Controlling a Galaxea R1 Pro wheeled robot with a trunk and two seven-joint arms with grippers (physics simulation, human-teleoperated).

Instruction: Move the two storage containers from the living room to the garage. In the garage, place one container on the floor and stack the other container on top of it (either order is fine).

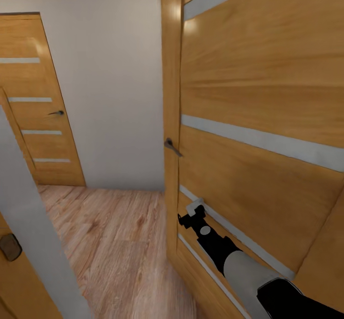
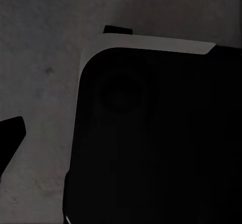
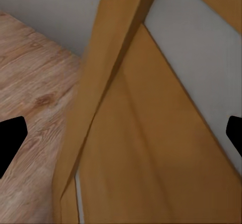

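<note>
Honey-coloured wood dominates the head view: a tall wood-panelled door with pale horizontal strips [image 1: 258,118] stands right in front of the robot, its dark lever handle [image 1: 173,148] at the door's edge. The right gripper [image 1: 191,215] reaches toward the lower part of this door, close to its surface or touching it. In the right wrist view its two black fingertips [image 3: 11,138] sit wide apart with nothing between them, so it is open and empty, facing the door edge and frame.

Beyond lies light wood plank flooring [image 1: 114,233], a plain pale wall [image 1: 110,70] and a second, similar panelled door with a lever handle [image 1: 40,118].

The left wrist view is dim: one black fingertip [image 2: 10,138] over a rough grey surface beside a dark rounded body; whether that gripper is open I cannot tell.

No red-orange container appears anywhere, so their whereabouts cannot be read. Judging by this, the robot is in transit at a doorway, with the stacking not confirmed.
</note>
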